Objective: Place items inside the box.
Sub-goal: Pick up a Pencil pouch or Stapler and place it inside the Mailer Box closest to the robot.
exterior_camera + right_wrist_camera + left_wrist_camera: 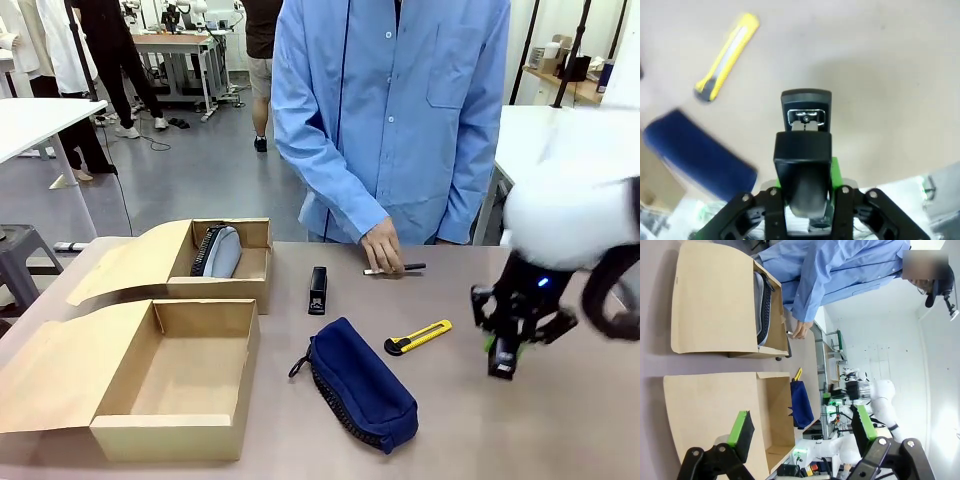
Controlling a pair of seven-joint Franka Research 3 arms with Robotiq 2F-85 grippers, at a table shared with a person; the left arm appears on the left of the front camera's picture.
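Observation:
My right gripper (503, 352) is shut on a black stapler (805, 131), held just above the table at the right. The yellow-and-black utility knife (418, 338) lies to its left, and it also shows in the right wrist view (727, 56). The navy pouch (361, 384) lies in the middle of the table, near the front. A second black stapler (318, 290) lies farther back. The person's hand (382, 246) rests on the marker pen (396, 269). My left gripper (803, 427) is open and looks across the near cardboard box (775, 415), with nothing between its fingers.
Two open cardboard boxes stand at the left: the near box (172, 378) is bare inside, and the far box (250, 290) holds a grey-and-black case (216, 251). A person in a blue coat (395, 110) stands at the table's far edge.

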